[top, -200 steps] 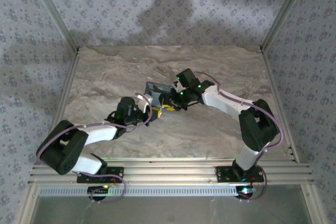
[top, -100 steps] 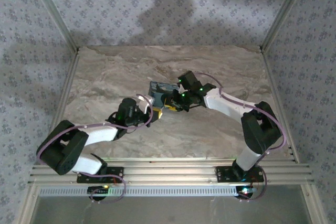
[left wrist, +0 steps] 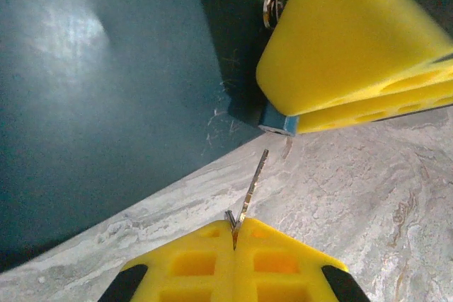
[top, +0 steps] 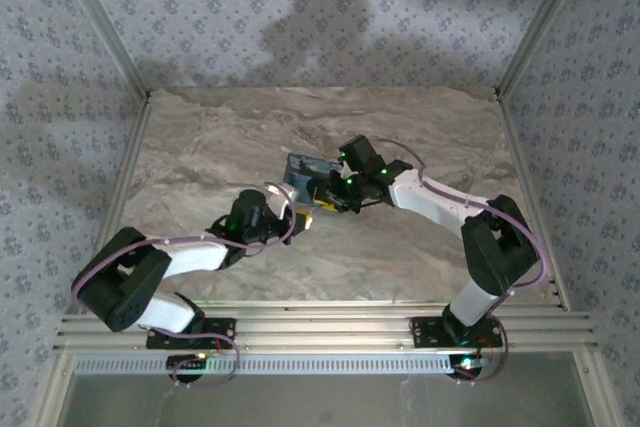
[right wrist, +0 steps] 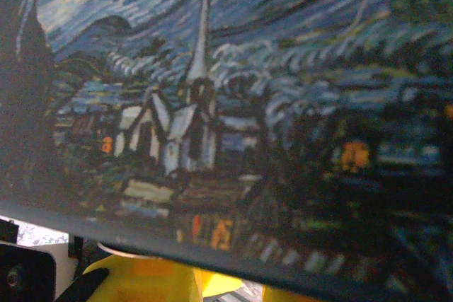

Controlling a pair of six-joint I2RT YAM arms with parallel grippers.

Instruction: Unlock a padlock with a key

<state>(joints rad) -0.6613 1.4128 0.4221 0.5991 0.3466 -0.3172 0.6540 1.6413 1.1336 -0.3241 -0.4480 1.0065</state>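
Note:
My left gripper (left wrist: pixel 233 235) is shut on the key (left wrist: pixel 251 185), a thin silver blade sticking out past its yellow fingertips. The blade points at a small blue-grey end (left wrist: pixel 278 124) pinched between the right gripper's yellow fingers (left wrist: pixel 340 47), a short gap away; I take it for the padlock, whose body is hidden by those fingers. A silver round part (left wrist: pixel 272 5) shows at their upper edge. From above, the left gripper (top: pixel 296 212) and right gripper (top: pixel 322 197) meet just in front of the blue box (top: pixel 303 168). The right gripper (right wrist: pixel 226 289) sits under the box's painted face.
The blue box with the painted night scene (right wrist: pixel 248 104) stands close behind both grippers, and its dark side (left wrist: pixel 106 104) is just left of the key. Bare marble table (top: pixel 420 257) lies around them. Metal frame posts (top: pixel 130 137) and patterned walls enclose the table.
The left gripper has edged right and slightly nearer with the key. The right gripper shifted a little right at first, then held still. Both grips are unchanged.

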